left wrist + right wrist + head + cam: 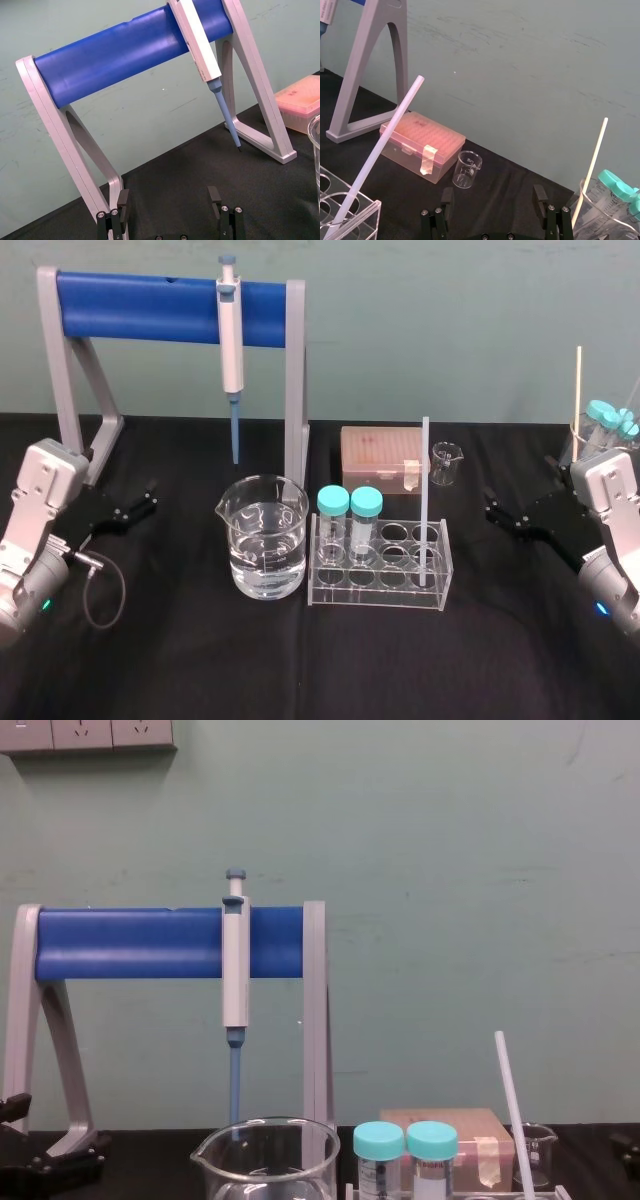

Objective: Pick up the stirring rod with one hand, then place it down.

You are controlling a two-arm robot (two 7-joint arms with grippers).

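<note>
This is a laboratory. On a black bench (300, 670), a pipette (231, 340) hangs from a blue-barred grey stand (140, 305) at the far left. Nearer are a water-filled glass beaker (265, 540) and a clear rack (380, 580) holding teal-capped tubes (333, 505) and a stirring rod (424, 490). A pink tip box (380, 455) lies behind.

Silver-grey arms (40, 490), black end effectors (150, 498), looped grey cable (121, 587)

The stirring rod (425, 495) is plain white; the table (300, 665) is black; the stand's bar (140, 308) is blue, its legs (295, 390) grey; the tube caps (333, 501) are teal; the tip box (375, 452) is pink.
</note>
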